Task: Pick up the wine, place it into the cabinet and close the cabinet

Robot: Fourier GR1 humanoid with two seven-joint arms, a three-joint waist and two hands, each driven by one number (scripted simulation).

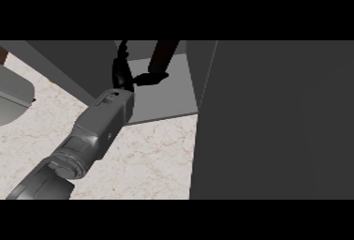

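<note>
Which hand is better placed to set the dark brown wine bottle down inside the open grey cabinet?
Left. The left hand reaches inside the grey cabinet, fingers curled round the dark brown wine bottle; the right hand is not in view.

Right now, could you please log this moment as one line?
stage: placing | left hand: around wine bottle | bottle: inside cabinet, tilted | cabinet door: open | right hand: unseen

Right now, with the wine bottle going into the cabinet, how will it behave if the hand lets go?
The wine bottle looks tall and narrow, so it probably tips easily if released tilted. It appears rigid, likely glass, so a knock against the cabinet floor could matter. The left hand curls round it low down, which may help keep it upright.
</note>
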